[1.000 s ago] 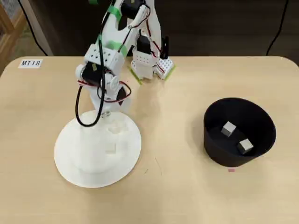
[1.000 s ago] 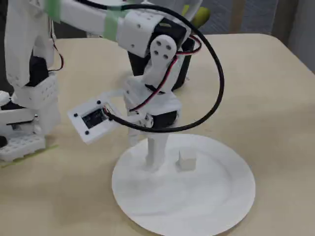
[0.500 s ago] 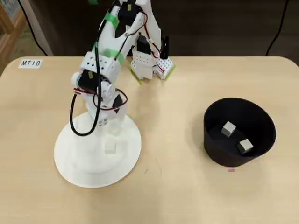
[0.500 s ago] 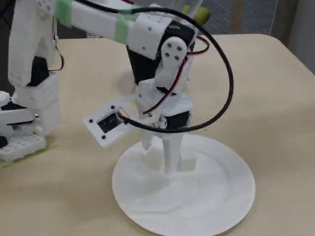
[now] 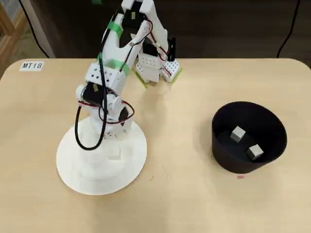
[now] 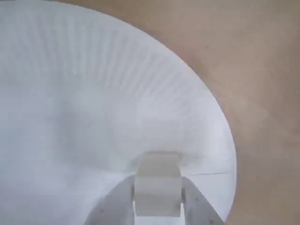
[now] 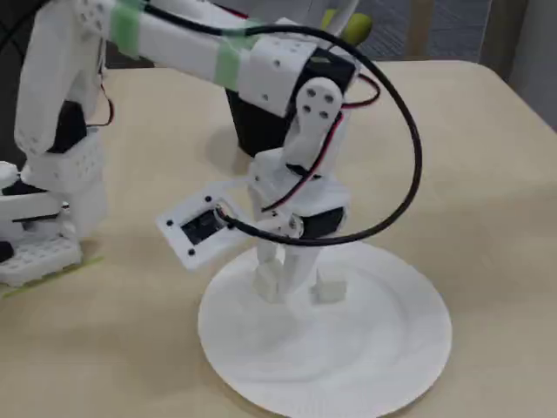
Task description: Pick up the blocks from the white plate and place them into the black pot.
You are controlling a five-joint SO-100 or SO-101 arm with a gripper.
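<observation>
The worktop [image 5: 194, 204] is carrying the white plate [image 5: 77, 179] at the overhead view's left and the black pot [image 5: 221, 150] at its right. The arm [image 5: 109, 73] is reaching down over the plate. The jaws [image 6: 158, 206] are clamping one block [image 6: 158, 187] just above it. Another block [image 5: 114, 154] is lying nearby on the plate, and two blocks [image 5: 237, 134] are sitting inside the pot.

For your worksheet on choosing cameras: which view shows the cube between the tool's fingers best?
The wrist view: the cube fills the gap, close up. In the fixed view it is small and partly hidden. The overhead view hides it under the arm.
</observation>
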